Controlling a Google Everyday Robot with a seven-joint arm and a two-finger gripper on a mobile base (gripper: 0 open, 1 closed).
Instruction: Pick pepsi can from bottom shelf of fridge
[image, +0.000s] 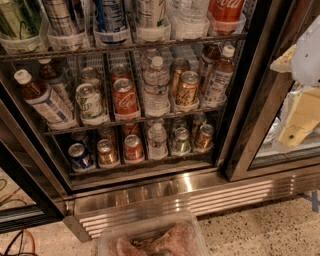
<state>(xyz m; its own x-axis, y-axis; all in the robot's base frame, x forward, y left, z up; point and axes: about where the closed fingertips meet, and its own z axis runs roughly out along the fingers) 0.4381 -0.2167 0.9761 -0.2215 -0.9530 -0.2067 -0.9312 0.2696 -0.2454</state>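
The pepsi can (80, 156) is small and blue with a silver top. It stands at the far left front of the bottom shelf (150, 161), a dark wire rack low in the open fridge (200, 196). A gold-brown can (106, 153) stands right beside it, then a red cola can (133, 148). My gripper (296, 107), white with pale yellow parts, hangs at the right edge of the view in front of the right glass door. It is far to the right of the pepsi can, higher than it, and holds nothing I can see.
The bottom shelf also holds a water bottle (157, 141), a greenish can (181, 141) and another gold-brown can (204, 137). Racks above carry bottles and cans. A black door post (250, 125) stands right of the opening. A clear plastic tub (150, 237) sits low in front.
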